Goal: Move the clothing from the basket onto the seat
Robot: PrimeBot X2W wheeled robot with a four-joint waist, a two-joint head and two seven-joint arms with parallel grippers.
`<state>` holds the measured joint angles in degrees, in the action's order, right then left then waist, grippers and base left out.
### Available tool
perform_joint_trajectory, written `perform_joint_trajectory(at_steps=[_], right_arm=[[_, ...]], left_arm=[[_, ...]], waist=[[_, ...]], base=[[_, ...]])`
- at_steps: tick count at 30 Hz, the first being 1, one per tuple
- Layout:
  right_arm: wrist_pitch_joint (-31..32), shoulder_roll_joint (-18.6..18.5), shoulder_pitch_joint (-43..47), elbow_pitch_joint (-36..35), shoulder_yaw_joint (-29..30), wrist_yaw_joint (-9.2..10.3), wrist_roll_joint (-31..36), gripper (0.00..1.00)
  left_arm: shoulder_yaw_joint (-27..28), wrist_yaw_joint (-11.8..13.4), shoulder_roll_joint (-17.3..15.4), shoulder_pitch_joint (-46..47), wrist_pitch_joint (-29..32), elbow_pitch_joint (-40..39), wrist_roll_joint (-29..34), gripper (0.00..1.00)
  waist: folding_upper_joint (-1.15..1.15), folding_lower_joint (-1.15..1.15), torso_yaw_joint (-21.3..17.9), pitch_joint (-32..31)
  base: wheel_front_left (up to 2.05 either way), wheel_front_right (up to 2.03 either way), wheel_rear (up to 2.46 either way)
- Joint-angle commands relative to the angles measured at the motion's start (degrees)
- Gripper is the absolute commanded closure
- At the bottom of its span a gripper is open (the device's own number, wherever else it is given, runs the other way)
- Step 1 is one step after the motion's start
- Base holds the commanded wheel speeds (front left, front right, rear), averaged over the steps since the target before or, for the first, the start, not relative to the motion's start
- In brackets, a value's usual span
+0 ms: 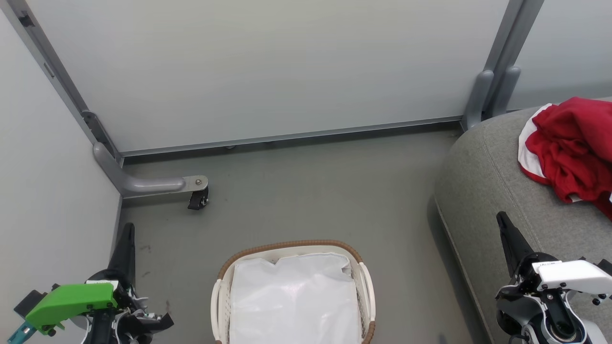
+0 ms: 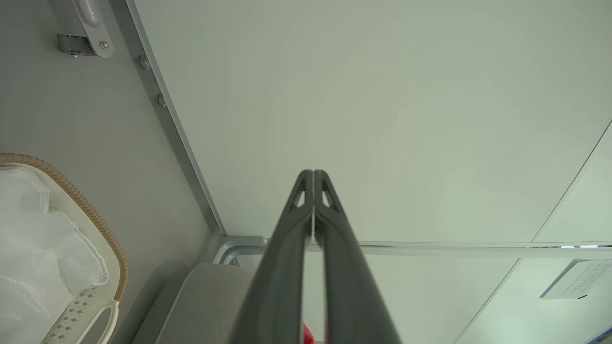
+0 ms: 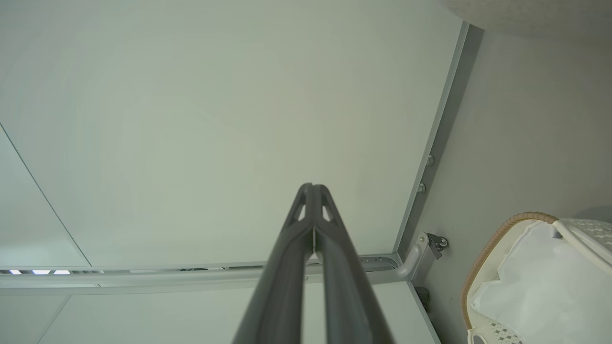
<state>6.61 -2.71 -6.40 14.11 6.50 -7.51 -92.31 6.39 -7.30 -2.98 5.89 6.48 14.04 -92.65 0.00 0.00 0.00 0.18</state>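
Grey floor runs back to pale partition panels in grey metal frames. On the near part of the floor stands the basket, oval and white with a brown woven rim. Its white liner is spread across the inside. To its right, a little apart, rises the seat, grey fabric with a rounded corner and a stitched seam. The clothing lies on the seat towards its far right, a crumpled red heap with a white panel curving along its left side. The head view's edge cuts it off.

The left wrist view shows the basket's rim and a side handle close up, the seat's corner, and a paper sheet on a panel. The right wrist view shows the basket from the other side.

At the lower left, the left claw is clenched on nothing beside the side panel; its wrist view shows the tips pressed together. A caster foot of the partition frame juts onto the floor behind the basket and shows again in the right wrist view. At the lower right, the right claw hangs over the seat's front left edge, likewise clenched and empty, well apart from the clothing.
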Motion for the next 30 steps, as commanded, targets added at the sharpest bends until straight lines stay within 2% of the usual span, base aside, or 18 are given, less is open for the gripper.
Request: perform_joint_trajectory(at_steps=[1,30], right_arm=[[0.06,-0.32,0.39,-0.19,0.1,0.04,-0.21,1.0],[0.06,-0.33,0.39,-0.2,0.1,0.04,-0.21,1.0]], left_arm=[[0.19,-0.35,-0.02,0.65,0.16,-0.05,0.33,1.0],[0.24,-0.35,0.02,0.66,0.22,-0.05,0.36,1.0]], waist=[[0.0,0.0,0.0,0.0],[0.0,0.0,0.0,0.0]], base=[[0.0,0.0,0.0],[0.0,0.0,0.0]])
